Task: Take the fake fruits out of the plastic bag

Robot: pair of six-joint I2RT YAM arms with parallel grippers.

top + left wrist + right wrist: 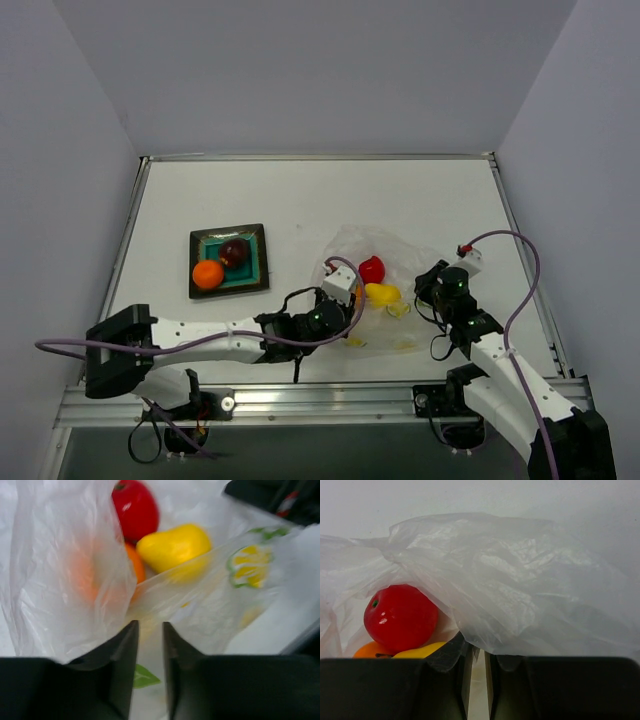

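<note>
The clear plastic bag [400,310] with lemon-slice print lies at the table's near middle. Inside it are a red fruit [372,269], a yellow fruit [382,293] and an orange fruit [136,565] partly hidden behind film. My left gripper [347,303] is at the bag's left side; in the left wrist view [149,630] its jaws are nearly together with bag film [75,580] rising at the tips. My right gripper [428,287] is at the bag's right edge, shut on a fold of film [520,590] draped over its tips [479,652], beside the red fruit [400,616].
A teal square plate [253,278] with a dark rim sits to the left, holding an orange fruit [208,274] and a dark red fruit [234,252]. The table's raised edges run along the left, right and back, with grey walls behind.
</note>
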